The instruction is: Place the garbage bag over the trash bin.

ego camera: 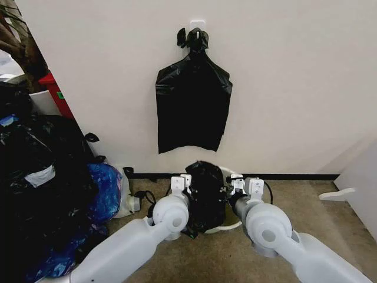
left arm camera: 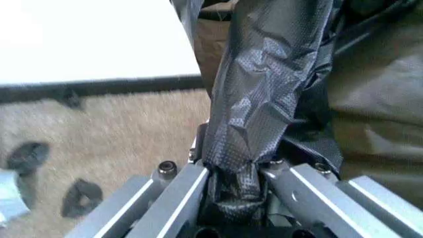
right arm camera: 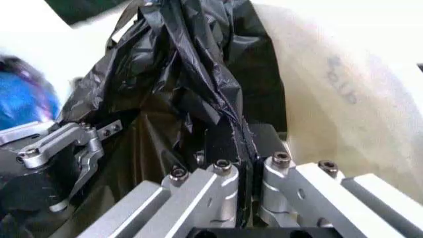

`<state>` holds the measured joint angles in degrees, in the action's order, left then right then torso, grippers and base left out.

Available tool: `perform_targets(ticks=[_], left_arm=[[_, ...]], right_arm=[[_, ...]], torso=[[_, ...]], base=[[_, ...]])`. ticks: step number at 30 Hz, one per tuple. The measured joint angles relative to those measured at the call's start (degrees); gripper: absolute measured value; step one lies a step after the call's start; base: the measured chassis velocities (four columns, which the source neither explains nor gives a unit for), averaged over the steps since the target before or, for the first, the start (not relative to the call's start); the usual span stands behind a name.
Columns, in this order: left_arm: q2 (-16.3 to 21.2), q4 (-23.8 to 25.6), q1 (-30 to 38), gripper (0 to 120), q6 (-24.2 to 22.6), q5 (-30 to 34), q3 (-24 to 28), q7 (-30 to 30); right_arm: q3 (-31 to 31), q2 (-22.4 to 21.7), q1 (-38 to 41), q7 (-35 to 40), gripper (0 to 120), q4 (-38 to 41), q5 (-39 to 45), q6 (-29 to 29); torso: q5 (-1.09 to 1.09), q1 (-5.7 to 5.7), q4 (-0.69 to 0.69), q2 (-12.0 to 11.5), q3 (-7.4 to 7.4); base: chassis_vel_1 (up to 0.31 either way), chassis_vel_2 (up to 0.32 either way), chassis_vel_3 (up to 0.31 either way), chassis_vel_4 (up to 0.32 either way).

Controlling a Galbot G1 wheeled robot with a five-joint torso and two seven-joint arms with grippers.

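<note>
Both grippers, the left gripper [ego camera: 187, 184] and the right gripper [ego camera: 237, 186], clamp opposite edges of the garbage bag [ego camera: 206, 191], which hangs bunched directly above the trash bin [ego camera: 228, 226], between them.

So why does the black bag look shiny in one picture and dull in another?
In the right wrist view the garbage bag catches glare on its creases; in the left wrist view it looks grey and slightly soft; in the head view it is a dark shape over the trash bin.
</note>
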<state>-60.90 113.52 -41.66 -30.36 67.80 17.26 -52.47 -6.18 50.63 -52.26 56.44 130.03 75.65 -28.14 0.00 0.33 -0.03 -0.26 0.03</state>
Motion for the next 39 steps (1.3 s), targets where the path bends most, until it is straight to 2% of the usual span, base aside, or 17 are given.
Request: perform_targets(ticks=[8, 10, 14, 27, 31, 35, 39], left_arm=[[5.60, 6.75, -3.83, 2, -0.68, 0.37, -8.22, 1.72], [6.74, 8.27, -5.56, 2, -0.90, 0.35, -10.53, 2.52], [7.76, 9.99, -7.22, 2, -1.01, 0.02, -12.85, 4.18], [10.86, 14.10, -12.25, 2, 0.15, -1.97, -18.88, 9.58], [11.68, 16.09, -14.26, 2, 0.63, -2.07, -20.96, 11.30], [13.10, 18.78, -17.24, 2, 1.73, -2.89, -23.06, 14.17], [13.49, 19.56, -18.33, 2, 2.21, -3.48, -23.50, 15.32]], right_arm=[[2.89, -2.64, -0.31, -0.40, 0, 6.05, 1.36, -0.41], [3.78, -3.19, -0.20, -1.29, 0, 6.64, 1.51, -0.91], [5.90, -4.65, -0.53, -2.33, 0, 6.55, 1.56, -1.27], [13.86, -7.42, -1.91, -3.99, 0, 4.10, 5.40, -2.94], [15.90, -7.64, -2.83, -6.52, 0, 1.68, 5.47, -3.53], [18.74, -7.70, -4.41, -14.20, 0, -2.16, 5.45, -3.91], [19.88, -7.75, -4.88, -18.65, 0, -3.80, 5.45, -3.99]], torso=[[0.00, -0.01, -0.02, 0.00, -0.01], [0.02, -0.01, 0.03, 0.00, -0.01], [0.01, -0.01, -0.02, 0.00, -0.01], [0.01, -0.01, -0.01, 0.00, -0.01], [0.01, -0.01, 0.00, 0.00, -0.01], [0.02, -0.01, 0.00, 0.00, -0.01], [0.02, -0.01, 0.00, 0.00, -0.01]], base=[[0.000, 0.000, 0.000, 0.000], [0.000, 0.000, 0.000, 0.000], [0.000, 0.000, 0.000, 0.000], [0.000, 0.000, 0.000, 0.000], [0.000, 0.000, 0.000, 0.000], [0.000, 0.000, 0.000, 0.000], [0.000, 0.000, 0.000, 0.000]])
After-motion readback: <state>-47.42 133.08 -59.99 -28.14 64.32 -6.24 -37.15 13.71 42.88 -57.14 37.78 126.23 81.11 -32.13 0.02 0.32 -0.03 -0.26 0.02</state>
